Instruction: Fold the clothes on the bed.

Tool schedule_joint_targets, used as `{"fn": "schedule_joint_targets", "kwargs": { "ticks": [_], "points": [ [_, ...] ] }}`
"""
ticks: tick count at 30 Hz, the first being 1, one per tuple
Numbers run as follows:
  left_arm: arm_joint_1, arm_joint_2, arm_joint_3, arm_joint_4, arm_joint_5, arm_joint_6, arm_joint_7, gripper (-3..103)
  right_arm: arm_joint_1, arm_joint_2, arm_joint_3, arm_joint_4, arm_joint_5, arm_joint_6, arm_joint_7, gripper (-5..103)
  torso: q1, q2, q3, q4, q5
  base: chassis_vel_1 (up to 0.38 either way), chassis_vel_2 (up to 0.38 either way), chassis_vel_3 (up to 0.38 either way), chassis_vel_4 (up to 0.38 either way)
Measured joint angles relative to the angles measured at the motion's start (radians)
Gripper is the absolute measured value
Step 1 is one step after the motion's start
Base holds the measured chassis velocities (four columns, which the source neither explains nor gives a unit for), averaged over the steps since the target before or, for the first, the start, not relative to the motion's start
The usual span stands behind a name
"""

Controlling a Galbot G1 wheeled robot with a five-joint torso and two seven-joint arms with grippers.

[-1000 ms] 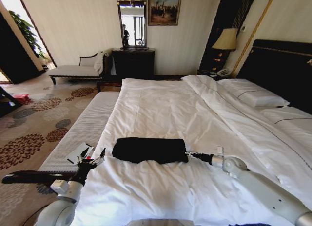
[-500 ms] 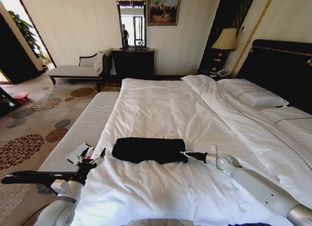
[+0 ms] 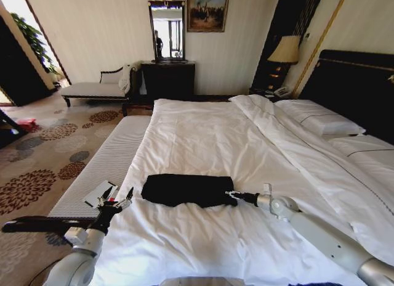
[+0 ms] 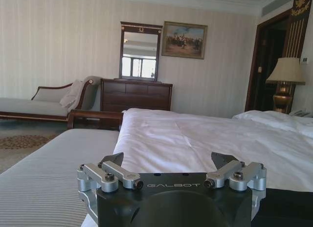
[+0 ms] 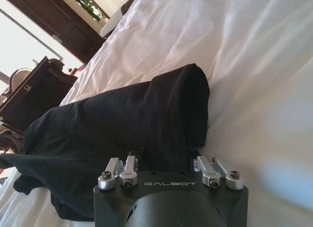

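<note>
Head view: right gripper (image 3: 230, 194) fingers narrow, touching clothes (image 3: 184, 189) (folded); left gripper (image 3: 117, 199) wide.

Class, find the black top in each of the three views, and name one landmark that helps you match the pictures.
Head view: black top lies low centre on the bed, the right pincer at its end.
Left wrist view: a dark strip at the lower corner, seemingly the top.
Right wrist view: across the middle.
Shared landmark: the white bedding.
</note>
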Motion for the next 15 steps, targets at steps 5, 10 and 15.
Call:
{"fn": "schedule_joint_targets", "kwargs": {
  "ticks": [5,10,15],
  "points": [
    [0.000,0.000,0.000,0.000,0.000,0.000,0.000,100,-0.007,0.010,0.033,0.002,0.000,-0.002,-0.005,32,0.000,0.000,0.000,0.0002,0.0001,0.000,0.000,0.000,0.000],
    [0.000,0.000,0.000,0.000,0.000,0.000,0.000,100,-0.024,0.014,0.068,0.018,0.003,-0.005,-0.017,16,0.000,0.000,0.000,0.0002,0.0001,0.000,0.000,0.000,0.000],
    [0.000,0.000,0.000,0.000,0.000,0.000,0.000,100,-0.057,0.012,0.103,0.038,-0.001,-0.007,-0.021,2,0.000,0.000,0.000,0.0001,-0.0001,0.000,0.000,0.000,0.000]
  ]
}}
